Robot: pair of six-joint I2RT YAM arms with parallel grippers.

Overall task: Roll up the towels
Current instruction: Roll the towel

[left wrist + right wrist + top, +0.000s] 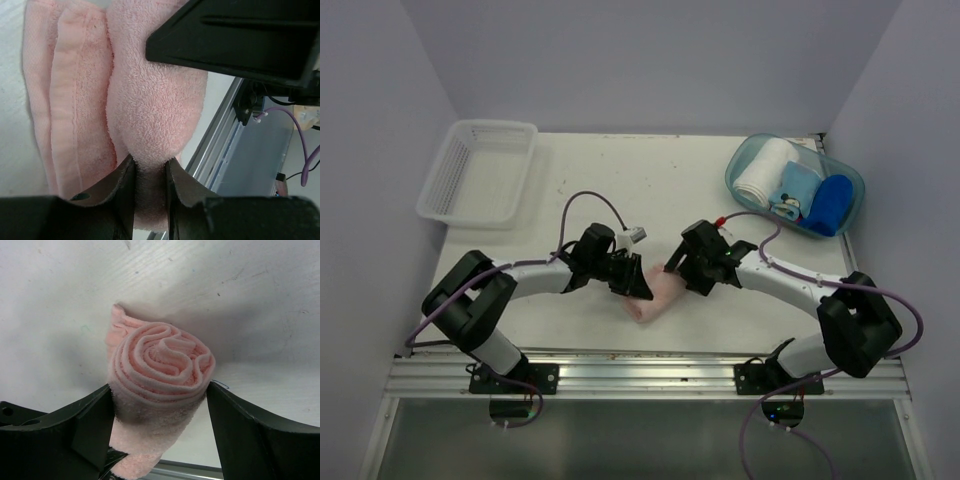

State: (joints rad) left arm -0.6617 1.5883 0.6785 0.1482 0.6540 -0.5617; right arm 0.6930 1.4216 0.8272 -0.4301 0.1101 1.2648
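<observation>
Towel (160,360) of pink terry, wound into a plump spiral (fuzzy loops outside), lies on the table (590,170), left gripper (150,167) clamped on a fold, right gripper (159,390) with jaws spread around its end.

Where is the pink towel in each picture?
Top: the pink towel lies mid-table, near the front edge.
Left wrist: it fills the left and middle, with a fold pinched by the left tool.
Right wrist: it is in the centre, rolled end showing, inside the right tool.
Shared landmark: the metal rail.
</observation>
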